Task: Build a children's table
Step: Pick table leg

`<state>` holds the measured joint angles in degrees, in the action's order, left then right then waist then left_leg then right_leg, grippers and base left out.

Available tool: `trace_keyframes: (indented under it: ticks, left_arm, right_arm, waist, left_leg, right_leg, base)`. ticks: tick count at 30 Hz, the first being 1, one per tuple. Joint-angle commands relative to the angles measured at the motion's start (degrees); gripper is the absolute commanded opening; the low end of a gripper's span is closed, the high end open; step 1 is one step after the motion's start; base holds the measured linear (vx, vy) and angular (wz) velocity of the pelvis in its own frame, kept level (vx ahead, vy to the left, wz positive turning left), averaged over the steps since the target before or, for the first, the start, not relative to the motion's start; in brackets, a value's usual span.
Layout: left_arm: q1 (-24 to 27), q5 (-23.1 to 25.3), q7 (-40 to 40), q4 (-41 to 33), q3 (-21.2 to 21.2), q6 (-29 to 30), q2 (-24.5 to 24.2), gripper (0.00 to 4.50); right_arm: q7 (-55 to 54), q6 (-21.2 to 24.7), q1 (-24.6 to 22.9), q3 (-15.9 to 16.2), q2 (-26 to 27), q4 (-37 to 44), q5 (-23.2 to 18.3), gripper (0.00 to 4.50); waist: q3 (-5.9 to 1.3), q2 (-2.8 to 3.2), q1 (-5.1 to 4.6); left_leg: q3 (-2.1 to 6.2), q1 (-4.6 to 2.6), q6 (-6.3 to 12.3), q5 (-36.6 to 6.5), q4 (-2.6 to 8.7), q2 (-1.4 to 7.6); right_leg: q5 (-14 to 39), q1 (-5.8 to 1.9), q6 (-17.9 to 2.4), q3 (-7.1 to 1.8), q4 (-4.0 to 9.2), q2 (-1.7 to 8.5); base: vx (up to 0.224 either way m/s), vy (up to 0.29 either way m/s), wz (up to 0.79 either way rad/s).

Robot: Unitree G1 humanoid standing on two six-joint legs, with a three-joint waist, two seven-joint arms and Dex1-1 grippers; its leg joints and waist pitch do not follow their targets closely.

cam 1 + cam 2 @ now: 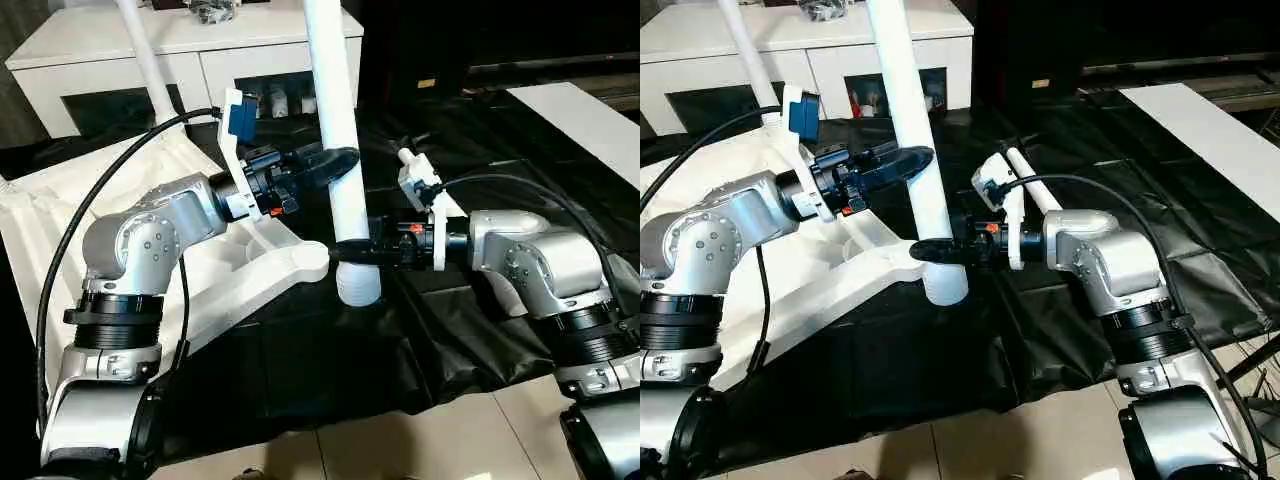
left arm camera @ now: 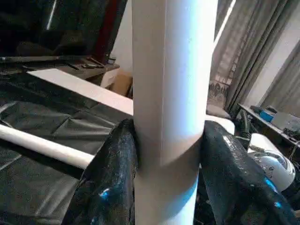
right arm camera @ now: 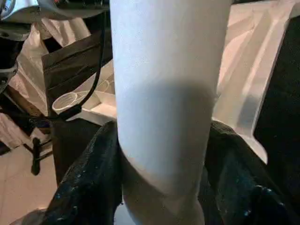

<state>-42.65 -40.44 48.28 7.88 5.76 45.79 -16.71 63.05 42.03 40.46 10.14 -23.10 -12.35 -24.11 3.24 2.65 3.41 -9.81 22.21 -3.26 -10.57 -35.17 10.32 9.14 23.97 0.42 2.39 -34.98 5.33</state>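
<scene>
The children's table lies upside down as a white tabletop (image 1: 60,215) on the black cover, at the left. One white leg (image 1: 333,100) is held upright with its foot beside the near corner socket (image 1: 358,287). My left gripper (image 1: 338,165) is shut on this leg at mid height, its black fingers (image 2: 110,178) pressed against both sides. Lower down, just above its foot, my right gripper (image 1: 352,249) is shut on the same leg, with its fingers (image 3: 89,180) hugging the tube. A second leg (image 1: 150,70) stands at the tabletop's far corner.
Another white leg (image 1: 1035,190) lies on the black cover behind my right wrist. A white cabinet (image 1: 120,50) with dark doors stands at the back. A white board (image 1: 590,120) lies at the far right. Tiled floor (image 1: 420,440) shows in front of the cover.
</scene>
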Motion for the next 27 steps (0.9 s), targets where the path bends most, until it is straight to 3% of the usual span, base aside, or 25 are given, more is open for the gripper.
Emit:
trace_keyframes:
  ticks: [1,6,25,27]
  left_arm:
    - [-1.00,-0.07,0.50,0.07,-0.47,-0.86,-0.27,1.79]
    - [-0.91,-0.21,0.69,-0.07,-0.35,-0.77,-0.20,1.79]
    - [-0.14,0.88,3.41,-2.44,-2.32,-2.38,-0.64,1.79]
    - [-1.00,0.05,0.47,-1.25,-0.92,0.00,0.11,1.79]
  right_arm:
    - [0.23,0.25,-0.02,0.78,0.04,1.19,-0.03,2.15]
    - [0.37,0.41,-0.07,0.98,0.06,1.24,-0.04,1.89]
    - [2.34,0.30,0.93,1.00,-0.58,1.00,-0.47,1.86]
    - [2.22,0.17,1.07,0.89,-0.58,0.67,-0.33,1.86]
  waist:
    - [-4.44,-0.86,0.21]
    - [-4.46,-0.95,0.19]
    - [-4.52,-1.09,0.26]
    - [-4.54,-1.13,0.29]
  left_leg:
    - [0.10,-0.85,2.22,-8.34,3.84,1.48]
    - [0.07,-0.83,2.25,-8.19,3.81,1.45]
    - [0.06,-0.84,2.68,-7.58,3.72,1.50]
    - [0.01,-0.80,2.66,-7.19,3.66,1.46]
  right_leg:
    - [10.61,-3.49,-14.72,-1.32,3.30,1.82]
    - [10.31,-3.52,-14.73,-1.33,3.26,1.80]
    - [9.84,-3.53,-14.93,-1.33,3.25,1.81]
    - [9.36,-3.58,-15.02,-1.35,3.12,1.82]
  base:
    - [0.000,0.000,0.00]
    - [0.000,0.000,0.00]
    - [0.000,0.000,0.00]
    - [0.000,0.000,0.00]
